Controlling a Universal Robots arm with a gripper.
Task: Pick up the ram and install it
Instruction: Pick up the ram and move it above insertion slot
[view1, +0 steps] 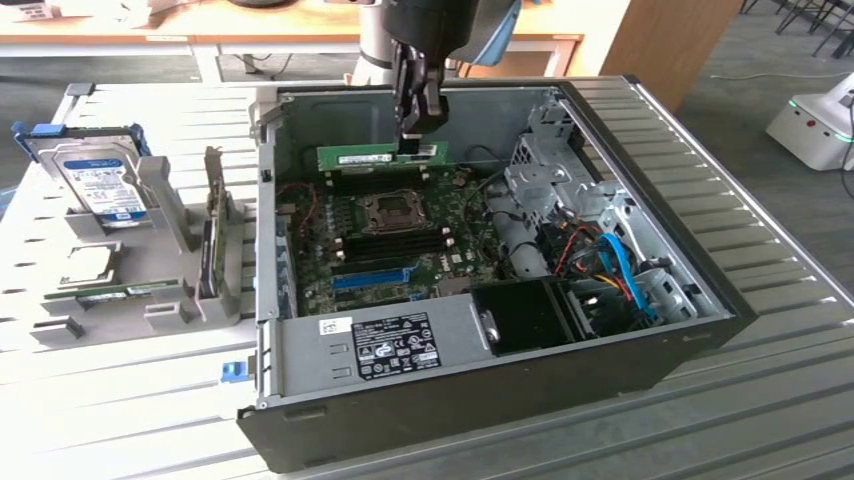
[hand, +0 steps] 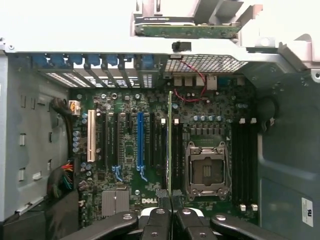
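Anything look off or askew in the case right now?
Only one thing: the gripper is shut on the ram near its end on the exterior view's right, not mid-stick. The stick itself looks level over the motherboard. No damage shows.

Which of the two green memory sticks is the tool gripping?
The long green circuit-board stick with the white label, clamped in the tool inside the black computer case; the other green stick lies in the grey rack outside it.

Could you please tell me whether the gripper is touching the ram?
Touching. The exterior view shows the gripper clamped on the ram's upper edge; the wrist view shows the ram edge-on in its grip.
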